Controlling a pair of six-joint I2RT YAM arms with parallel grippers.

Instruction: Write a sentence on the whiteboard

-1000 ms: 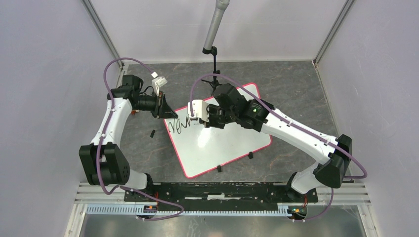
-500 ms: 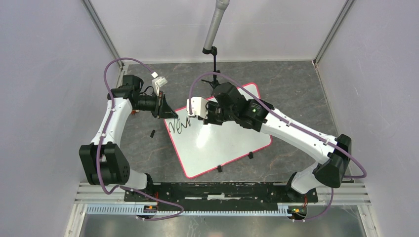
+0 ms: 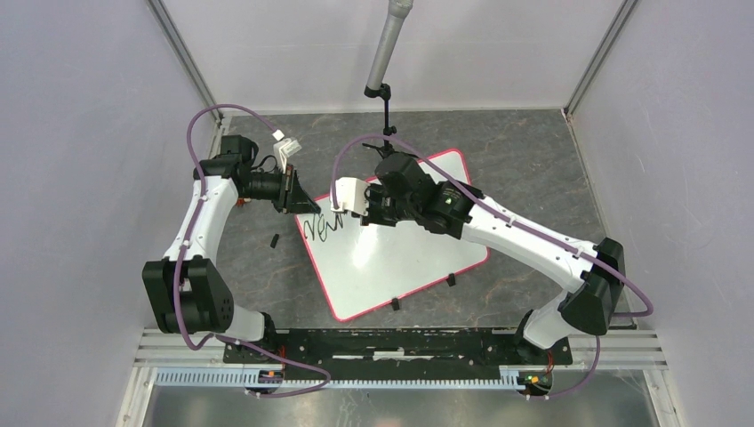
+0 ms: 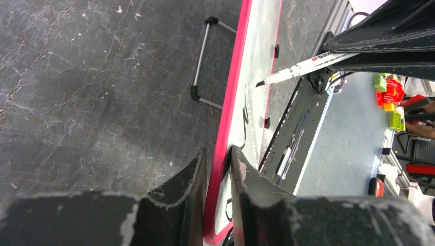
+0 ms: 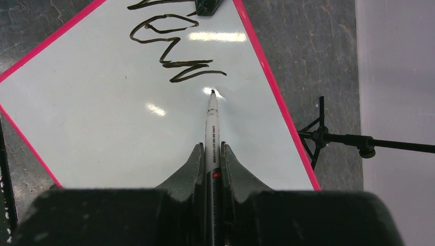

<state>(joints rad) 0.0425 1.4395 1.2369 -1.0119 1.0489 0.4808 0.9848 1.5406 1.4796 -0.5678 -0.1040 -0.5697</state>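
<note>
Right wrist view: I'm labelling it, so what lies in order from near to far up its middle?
Right gripper → marker → sentence → left gripper, clamped on the whiteboard's far rim.

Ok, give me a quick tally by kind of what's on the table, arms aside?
whiteboard: 1
marker: 1
small black clips: 3 (two at the board's edge, one loose)
black stand: 1
Total: 6

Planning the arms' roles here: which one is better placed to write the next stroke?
Right. The right hand grips the slim white marker, tip close to the black handwritten words on the flat white pink-rimmed whiteboard. The left hand pinches that board's edge and holds no pen.
</note>
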